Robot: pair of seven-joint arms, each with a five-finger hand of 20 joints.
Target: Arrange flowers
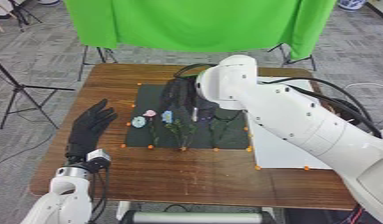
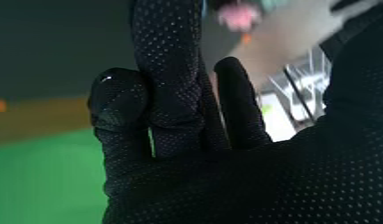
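- Several flowers lie on the dark mat, stems hard to make out.
- Left hand: loosely spread, at the desk's left.
- Right hand: above the mat, partly obscured; cannot tell whether it's pinching.

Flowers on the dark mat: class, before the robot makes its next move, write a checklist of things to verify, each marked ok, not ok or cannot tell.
1. Pink flower lying on the dark mat: ok.
2. Light blue flower and darker blue flower also on the mat: ok.
3. Flowers gathered into one bunch: not ok, they lie spread out side by side.
4. Left hand out of the way, beyond the mat's left edge: ok.
5. Right hand at the mat's far part, near the flowers: ok.
6. Right hand gripping a flower: cannot tell.
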